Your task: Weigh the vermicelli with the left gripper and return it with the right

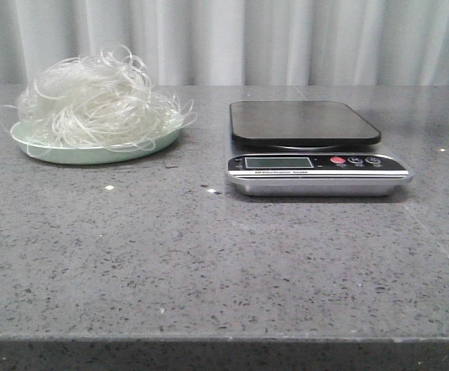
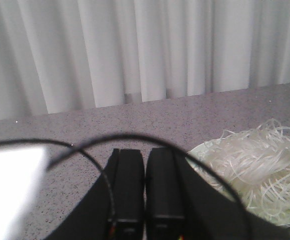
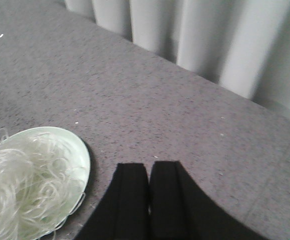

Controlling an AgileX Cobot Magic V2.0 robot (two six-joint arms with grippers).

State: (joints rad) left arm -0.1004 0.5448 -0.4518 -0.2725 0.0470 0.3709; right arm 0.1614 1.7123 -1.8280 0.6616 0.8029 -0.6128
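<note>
Nothing is weighed yet: the vermicelli (image 1: 100, 97) sits on its pale green plate (image 1: 93, 153) left of the bare kitchen scale (image 1: 305, 124), with the left gripper (image 2: 145, 220) and right gripper (image 3: 148, 220) both narrowed to a slit, holding nothing.

Left gripper (image 2: 145, 187) in the foreground, matte black, its two fingers (image 2: 127, 185) pressed side by side with only a thin seam between them, nothing held. Thin black cable (image 2: 135, 136) arching over the fingers. Beside the gripper, vermicelli (image 2: 259, 172) heaped as a loose whitish tangle on a pale green plate (image 2: 200, 149), apart from the fingers. Speckled grey table (image 2: 149, 115) beneath. White pleated curtain (image 2: 135, 45) hanging behind the table's far edge. Overexposed white patch (image 2: 10, 185) at one side, unidentifiable.
</note>
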